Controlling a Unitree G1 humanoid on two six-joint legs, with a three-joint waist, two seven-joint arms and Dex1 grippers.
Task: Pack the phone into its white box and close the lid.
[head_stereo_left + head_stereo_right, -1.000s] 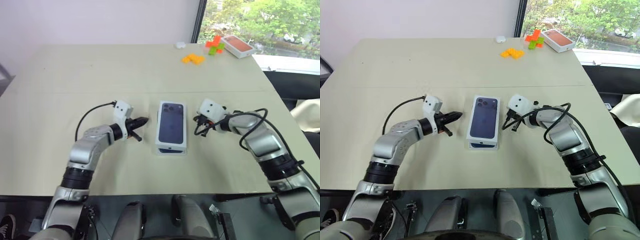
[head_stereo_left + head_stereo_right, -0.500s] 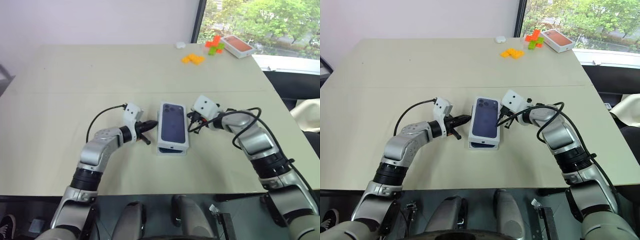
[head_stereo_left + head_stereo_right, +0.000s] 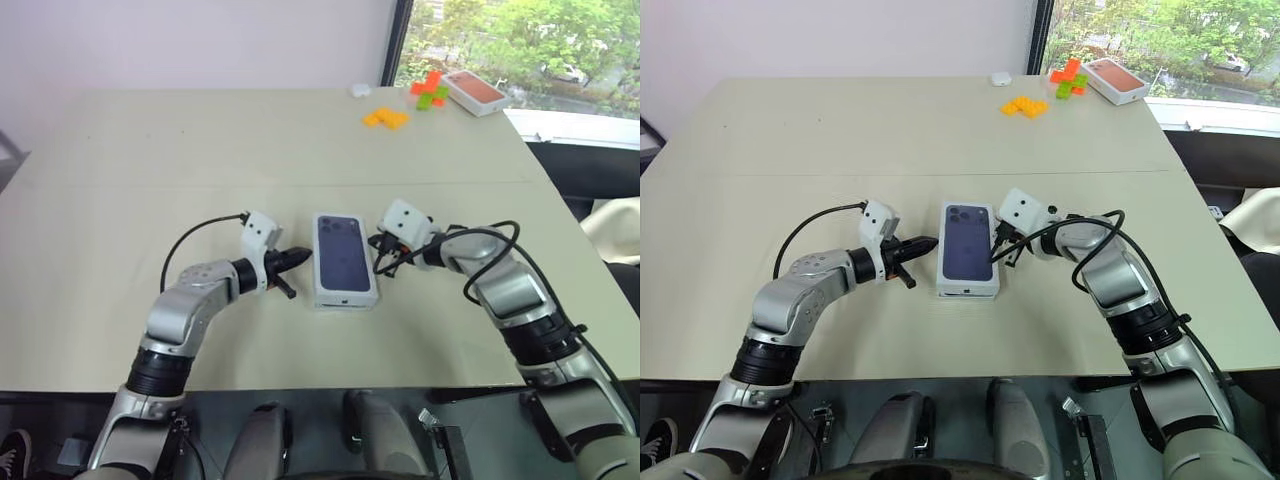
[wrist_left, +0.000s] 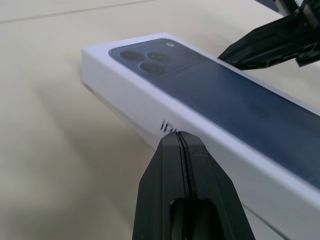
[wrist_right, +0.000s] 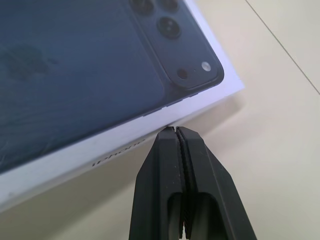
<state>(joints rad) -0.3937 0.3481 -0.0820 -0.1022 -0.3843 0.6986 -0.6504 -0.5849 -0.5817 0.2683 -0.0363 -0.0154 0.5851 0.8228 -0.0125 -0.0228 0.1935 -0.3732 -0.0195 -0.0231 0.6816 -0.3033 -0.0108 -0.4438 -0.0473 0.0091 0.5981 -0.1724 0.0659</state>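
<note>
The lid (image 3: 343,258), white with a dark blue phone back printed on top, lies flat at the middle of the table (image 3: 150,150). It covers the white box, and the phone is hidden. My left gripper (image 3: 300,255) is shut, its tip at the lid's left long side (image 4: 150,122). My right gripper (image 3: 378,245) is shut too, and its tip rests against the lid's right side near the printed camera corner (image 5: 175,30). Neither gripper holds anything.
At the far right corner of the table lie an orange-topped box (image 3: 473,91), red and green blocks (image 3: 430,90), yellow blocks (image 3: 386,117) and a small white object (image 3: 360,90). The table's right edge borders a window sill.
Both grippers closed in on the lid from its two sides. The lid shifted and now sits square, so the box end that stuck out below it no longer shows.
</note>
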